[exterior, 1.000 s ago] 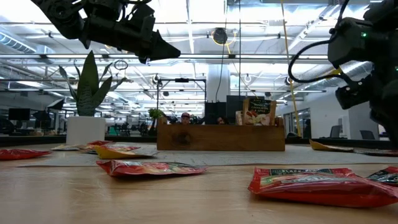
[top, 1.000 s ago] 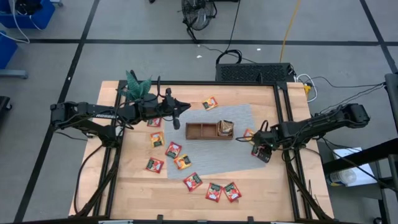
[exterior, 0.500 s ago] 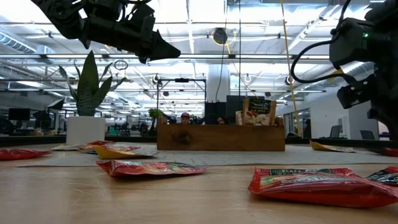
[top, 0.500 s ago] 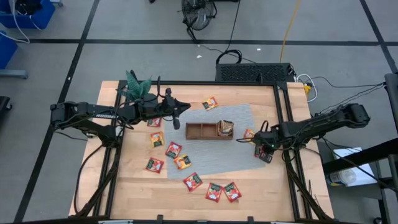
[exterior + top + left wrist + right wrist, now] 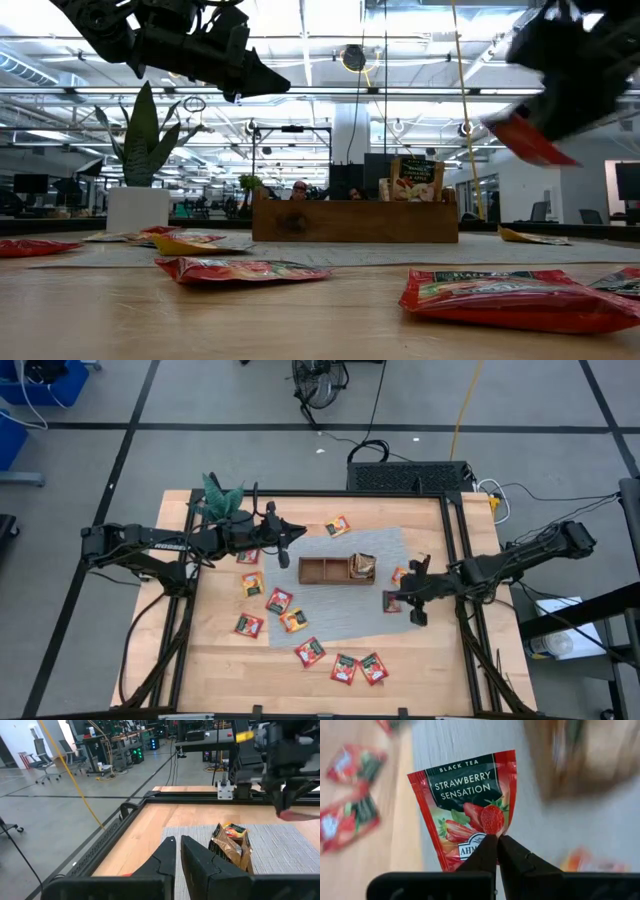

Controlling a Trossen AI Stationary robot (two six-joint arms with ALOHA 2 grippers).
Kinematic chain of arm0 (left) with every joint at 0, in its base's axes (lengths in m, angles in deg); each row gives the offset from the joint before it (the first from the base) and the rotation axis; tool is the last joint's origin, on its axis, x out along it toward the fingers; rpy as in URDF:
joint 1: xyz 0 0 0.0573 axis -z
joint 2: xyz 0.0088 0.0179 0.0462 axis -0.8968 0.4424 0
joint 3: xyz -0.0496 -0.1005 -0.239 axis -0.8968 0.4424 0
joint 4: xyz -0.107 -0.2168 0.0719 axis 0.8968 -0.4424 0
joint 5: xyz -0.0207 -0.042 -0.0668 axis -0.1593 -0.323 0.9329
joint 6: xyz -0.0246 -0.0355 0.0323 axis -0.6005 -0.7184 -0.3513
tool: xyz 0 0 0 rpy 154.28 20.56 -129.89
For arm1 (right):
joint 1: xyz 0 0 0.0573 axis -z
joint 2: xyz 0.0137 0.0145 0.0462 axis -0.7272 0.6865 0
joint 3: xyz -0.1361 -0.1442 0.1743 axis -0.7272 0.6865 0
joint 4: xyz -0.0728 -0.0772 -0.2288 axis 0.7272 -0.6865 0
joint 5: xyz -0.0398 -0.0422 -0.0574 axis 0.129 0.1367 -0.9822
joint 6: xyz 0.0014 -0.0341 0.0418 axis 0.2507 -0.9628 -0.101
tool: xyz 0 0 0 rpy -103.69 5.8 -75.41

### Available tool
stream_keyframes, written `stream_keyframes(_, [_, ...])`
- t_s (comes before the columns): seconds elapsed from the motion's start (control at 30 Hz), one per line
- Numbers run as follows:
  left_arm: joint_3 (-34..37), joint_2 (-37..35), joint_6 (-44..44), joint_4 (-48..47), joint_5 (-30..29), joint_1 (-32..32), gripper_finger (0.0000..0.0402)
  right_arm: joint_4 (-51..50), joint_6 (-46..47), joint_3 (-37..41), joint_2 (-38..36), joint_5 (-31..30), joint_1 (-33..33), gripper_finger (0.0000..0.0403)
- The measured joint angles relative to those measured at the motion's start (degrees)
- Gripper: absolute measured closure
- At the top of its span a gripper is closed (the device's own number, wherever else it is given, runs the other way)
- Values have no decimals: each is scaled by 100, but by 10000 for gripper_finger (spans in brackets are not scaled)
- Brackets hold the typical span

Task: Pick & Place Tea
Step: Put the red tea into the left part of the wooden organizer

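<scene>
A red tea sachet (image 5: 467,802) printed "Strawberry Sensation" hangs in the air off the right end of the brown wooden tray (image 5: 325,571), with my right gripper (image 5: 403,601) shut on it. In the low view it shows as a tilted red blur (image 5: 530,140). Sachets (image 5: 362,566) stand in the tray's right compartment. Several more sachets (image 5: 278,600) lie flat on the table and on the grey mat (image 5: 340,595). My left gripper (image 5: 287,547) hovers shut above the mat near the tray's left end, with nothing in it. My right gripper pinches one sachet between its two fingertips at its lower right corner, as my right wrist view shows it. The fingers slant down from the table's right side. The sachet is lifted clear of the mat, tilted, and sticks out beyond the fingertips toward the tray.
A potted plant (image 5: 222,496) stands at the table's far left corner. One sachet (image 5: 400,574) lies just beyond my right gripper; three (image 5: 344,667) lie near the front edge. A black frame rail (image 5: 452,550) runs along the table's right side.
My right gripper has taken hold of a red sachet that lay at the mat's right edge and lifted it clear. It has moved up and toward the tray, turning and tipping less steeply down. The sachet now hangs tilted in the air.
</scene>
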Motion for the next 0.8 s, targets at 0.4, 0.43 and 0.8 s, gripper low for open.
stream_keyframes(0.4, [2, 2, -810, 561, 5, 38, 366, 8091, -4482, 2037, 808, -1139, 569, 403])
stream_keyframes(0.43, [2, 2, -980, 648, 5, 43, 366, 8380, -4472, 2121, 919, -1141, 703, 403])
stream_keyframes(0.8, [-24, 106, -2043, 949, -21, 88, 366, 8658, -4594, 2083, 1738, -1973, 1531, 403])
